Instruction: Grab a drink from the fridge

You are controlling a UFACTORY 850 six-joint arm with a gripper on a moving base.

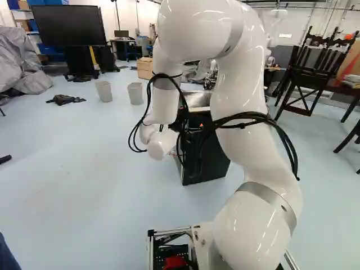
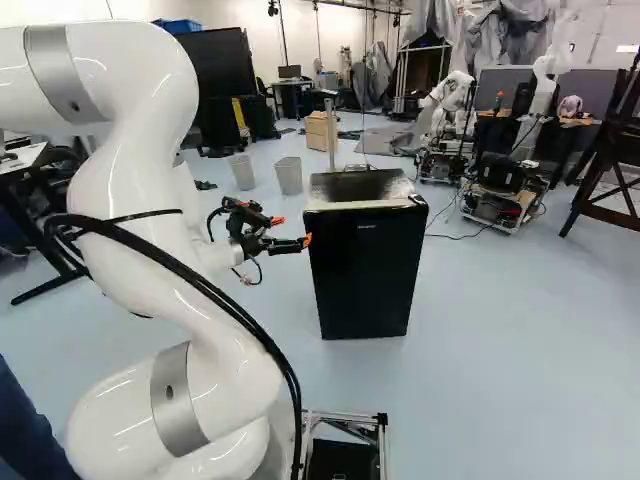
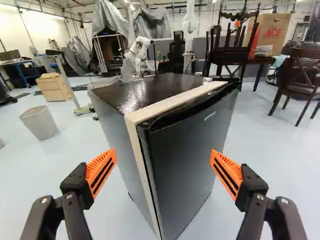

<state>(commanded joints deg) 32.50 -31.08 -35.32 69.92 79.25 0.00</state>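
In the right base view my gripper (image 2: pixel 290 232) is beside the upper left part of the black fridge (image 2: pixel 366 270). The wrist view shows the gripper (image 3: pixel 163 172) open, its orange-padded fingers wide apart with nothing held. Ahead of it stands the small fridge (image 3: pixel 187 165), one corner toward me, its door (image 3: pixel 200 145) closed against the pale-edged body. The fridge's flat top shows too. In the left base view the arm partly covers the fridge (image 1: pixel 211 160). No drink is visible; the fridge's inside is hidden.
Two grey bins (image 2: pixel 288 175) and a wooden box (image 2: pixel 320 130) stand beyond the fridge. Another robot (image 2: pixel 450 100) is farther back at the right. Chairs stacked on a table (image 1: pixel 315 62) stand at the right of the left base view. A large screen (image 1: pixel 68 25) is at the back.
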